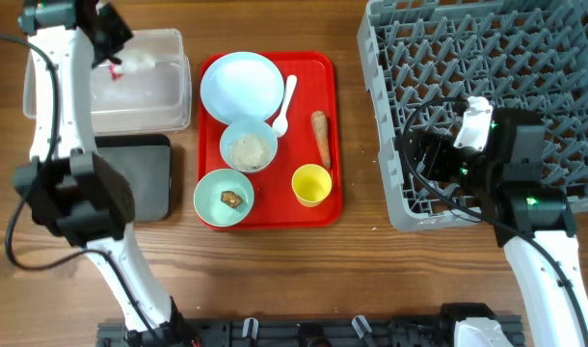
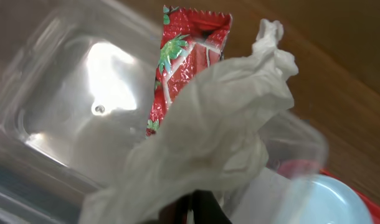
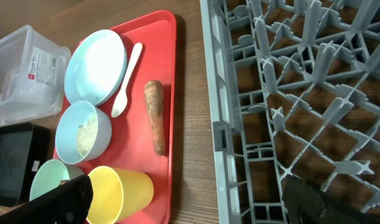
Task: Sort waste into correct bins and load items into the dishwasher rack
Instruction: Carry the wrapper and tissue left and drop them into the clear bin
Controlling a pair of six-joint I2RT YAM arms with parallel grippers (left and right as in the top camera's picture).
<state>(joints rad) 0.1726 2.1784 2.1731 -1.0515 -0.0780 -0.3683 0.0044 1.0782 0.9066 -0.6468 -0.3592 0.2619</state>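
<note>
Overhead: left tool pinches tissue plus wrapper above clear tub, not dropped yet. Right tool spread wide, empty, by rack edge. Plate, rice bowl, green bowl with brown lump, cup, spoon, carrot stick all on red tray. Rack holds nothing; task barely started.

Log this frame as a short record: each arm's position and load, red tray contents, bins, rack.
left pincer: above clear tub, tissue and wrapper at its tips, grip hidden
right pincer: open, empty, over rack edge nearest red tray
red tray: plate, spoon, carrot stick, yellow cup, blue bowl holding grains, mint bowl holding brown lump
black tray: nothing visible in it
rack: no dishes loaded
</note>
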